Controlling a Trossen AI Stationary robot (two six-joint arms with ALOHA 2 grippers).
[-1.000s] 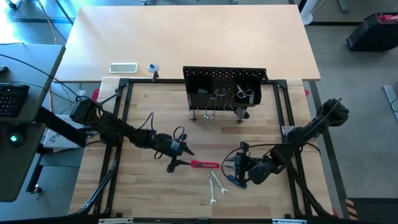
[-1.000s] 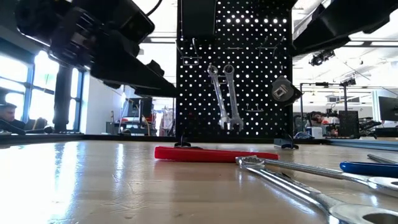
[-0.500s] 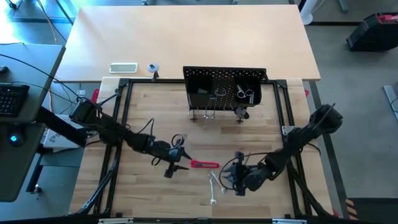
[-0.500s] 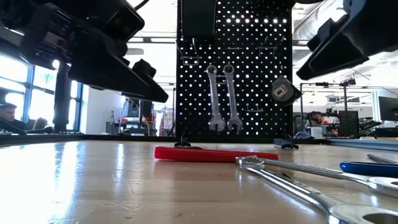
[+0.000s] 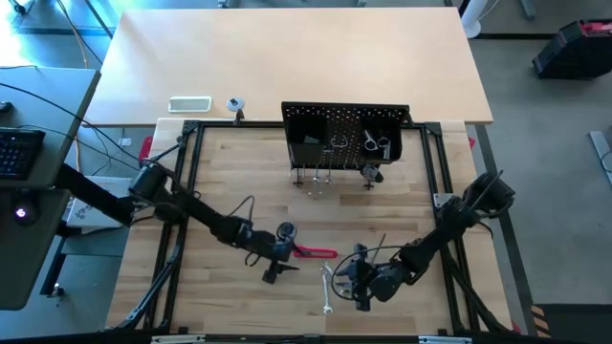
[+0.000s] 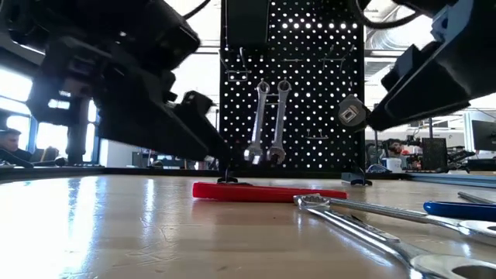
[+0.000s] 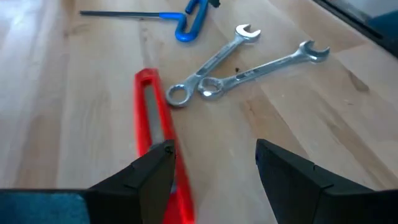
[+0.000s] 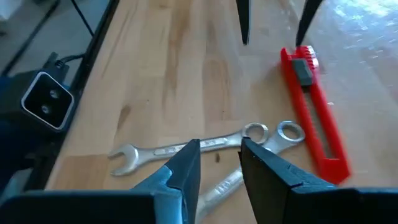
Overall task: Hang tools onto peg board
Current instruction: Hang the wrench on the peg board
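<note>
A: So how do the jaws stand?

B: On the left gripper [image 7: 214, 165] they stand apart and empty, low over the near end of the red-handled tool [image 7: 157, 127]. On the right gripper [image 8: 221, 163] they show a narrow gap with nothing between them, just above the two loose wrenches [image 8: 205, 149].

A: Where does everything lie?

B: The red tool lies flat on the wooden table [image 5: 239, 172]. The two wrenches lie just beside it, their ring ends touching. The L-shaped key [image 7: 134, 14] with its blue end lies farther off. Two more wrenches [image 6: 267, 120] already hang on the peg board [image 5: 346, 136] at the back.

A: How will they handle?

B: My guess is the wrenches are stiff, thin, smooth steel, light but slippery and awkward to lift off flat wood. I would pinch one across the shank near the middle, leaving the ring free for a peg. The red handle looks broader and easier to grip.
</note>
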